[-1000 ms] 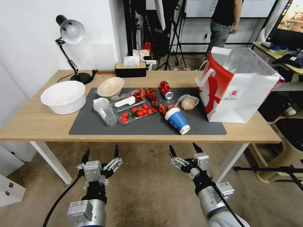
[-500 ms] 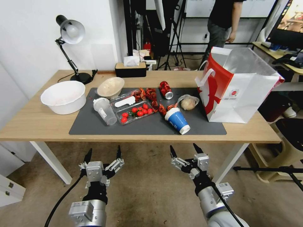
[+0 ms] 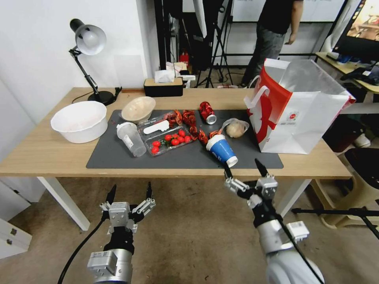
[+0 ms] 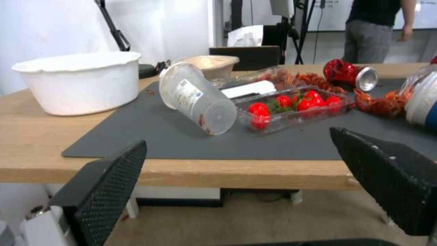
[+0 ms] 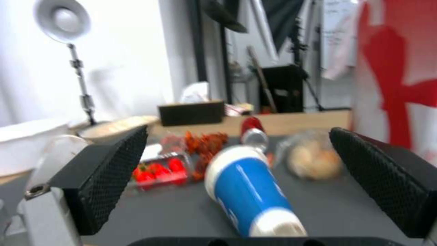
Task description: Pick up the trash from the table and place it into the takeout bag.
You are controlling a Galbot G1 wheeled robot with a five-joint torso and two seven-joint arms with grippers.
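The left claw [image 3: 129, 192] hangs low before the table [image 3: 47, 154], fingers spread and empty — parked. On the dark mat the blue paper cup [image 3: 222, 151] lies on its side, near the front edge, left of the takeout bag [image 3: 300, 114]. The right claw [image 3: 244, 170] hovers just short of it, released, jaws wide. Best, I judge, to straddle the cup's body squarely before clenching — it may roll.

You face a white wall [image 3: 35, 51] | desk lamp [image 3: 87, 39] at the far left | brown floor [image 3: 185, 236] | tripods [image 3: 215, 47] behind.
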